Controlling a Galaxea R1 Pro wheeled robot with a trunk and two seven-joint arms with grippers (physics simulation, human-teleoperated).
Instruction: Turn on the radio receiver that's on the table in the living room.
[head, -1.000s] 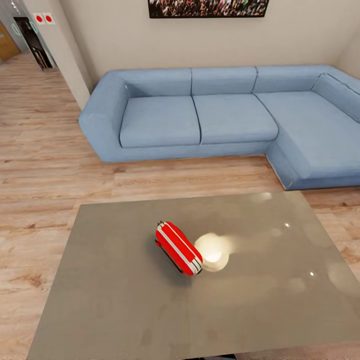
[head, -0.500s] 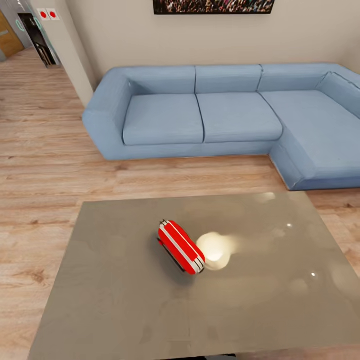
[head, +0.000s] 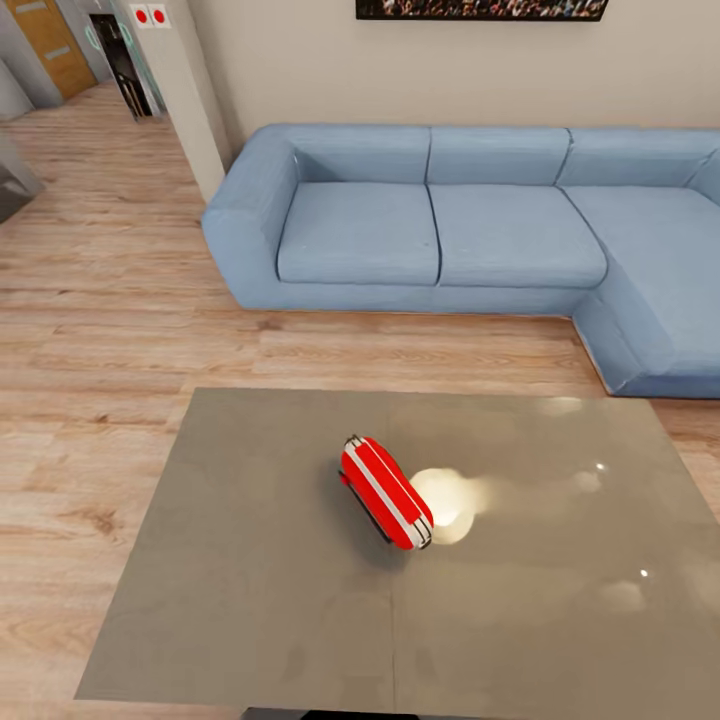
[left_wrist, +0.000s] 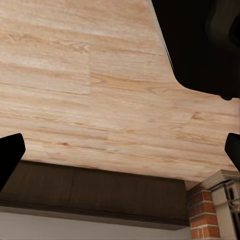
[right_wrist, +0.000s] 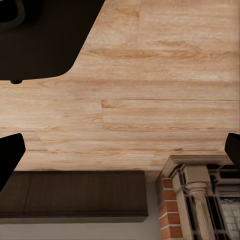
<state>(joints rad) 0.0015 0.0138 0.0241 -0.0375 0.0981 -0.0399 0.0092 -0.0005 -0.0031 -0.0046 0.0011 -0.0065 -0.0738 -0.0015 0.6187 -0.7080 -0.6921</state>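
A small red rounded radio (head: 385, 491) with a white band lies near the middle of the glossy grey table (head: 250, 600). At 12 o'clock sits a blue sofa (head: 450, 220). Both claws, left (left_wrist: 120, 155) and right (right_wrist: 120, 152), are spread wide and empty over plank floor (left_wrist: 90, 90).

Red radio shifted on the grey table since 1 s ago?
No. The small red radio sits mid glossy grey table beside the same lamp glare; the camera moved.

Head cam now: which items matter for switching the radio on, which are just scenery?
Job:
- small red rounded radio with white edge band, lying near the middle of
- the large glossy grey table

Scenery:
- blue L-shaped sofa
- framed crowd photo
- light wood plank floor
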